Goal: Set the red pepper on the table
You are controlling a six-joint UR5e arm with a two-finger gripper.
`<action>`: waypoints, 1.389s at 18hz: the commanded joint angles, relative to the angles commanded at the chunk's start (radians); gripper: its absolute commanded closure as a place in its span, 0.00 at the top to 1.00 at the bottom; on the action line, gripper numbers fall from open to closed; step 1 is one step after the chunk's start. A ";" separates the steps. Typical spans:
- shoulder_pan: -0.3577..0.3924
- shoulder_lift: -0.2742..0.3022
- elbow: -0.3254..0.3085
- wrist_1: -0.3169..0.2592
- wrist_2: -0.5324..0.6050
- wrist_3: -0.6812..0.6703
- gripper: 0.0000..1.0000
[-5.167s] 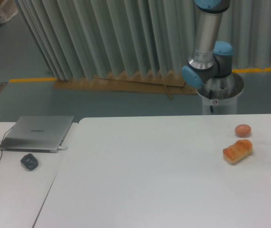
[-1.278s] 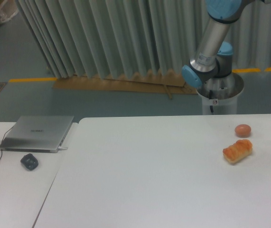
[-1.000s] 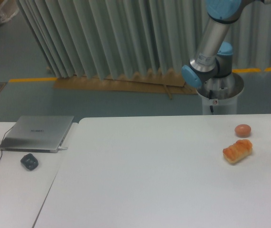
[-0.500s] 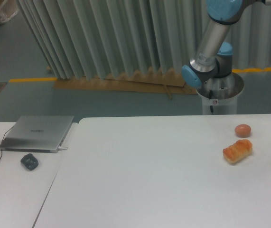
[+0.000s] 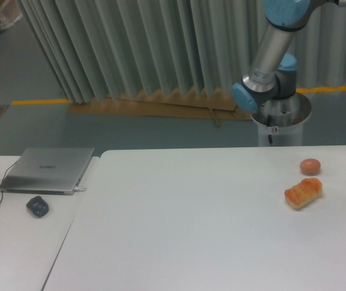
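**Pepper and gripper both out of frame**

We see only the grey-and-blue arm's lower links (image 5: pixel 263 79); the gripper is out of view, so we can't tell its state. No red pepper visible. The large white tabletop (image 5: pixel 185 230) carries an orange-brown bread roll (image 5: pixel 303 193) and tan-pink ball (image 5: pixel 309 166) at far right, leaving room centre-left.

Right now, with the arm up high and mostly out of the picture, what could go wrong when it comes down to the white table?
Neither the red pepper nor the end effector is in view, so whether the pepper is held cannot be checked. The bread roll and the small tan ball lie close together near the right edge of the table; a descent there might knock them. The ball looks round and could roll off if bumped.
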 joint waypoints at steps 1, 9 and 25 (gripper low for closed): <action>0.000 -0.002 -0.003 0.008 0.001 0.000 1.00; -0.005 -0.020 -0.023 0.046 0.000 0.008 1.00; 0.000 -0.008 -0.028 0.055 0.009 -0.002 0.46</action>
